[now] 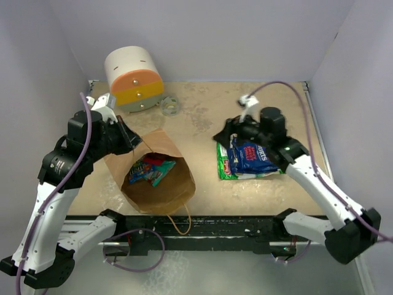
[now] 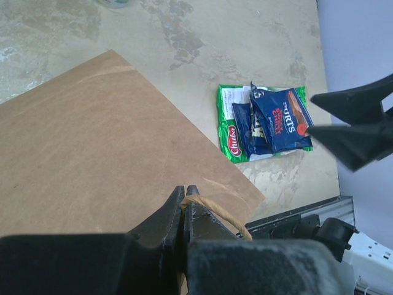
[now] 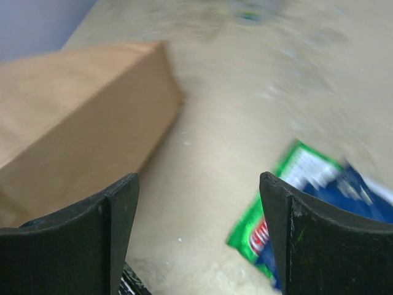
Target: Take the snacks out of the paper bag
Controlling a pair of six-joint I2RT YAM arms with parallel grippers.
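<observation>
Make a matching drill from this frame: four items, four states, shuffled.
1 bag
2 green packet
3 left end effector
4 right end effector

A open, empty
B snacks inside
C shut on bag
D under blue packets

Pairs: 1-B, 2-D, 3-C, 4-A

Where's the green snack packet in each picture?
Top view: green snack packet right of centre, under the blue packets.
Left wrist view: right of centre, under the blue ones.
Right wrist view: lower right, blurred.
Shared landmark: the paper bag, left of it in all three.
</observation>
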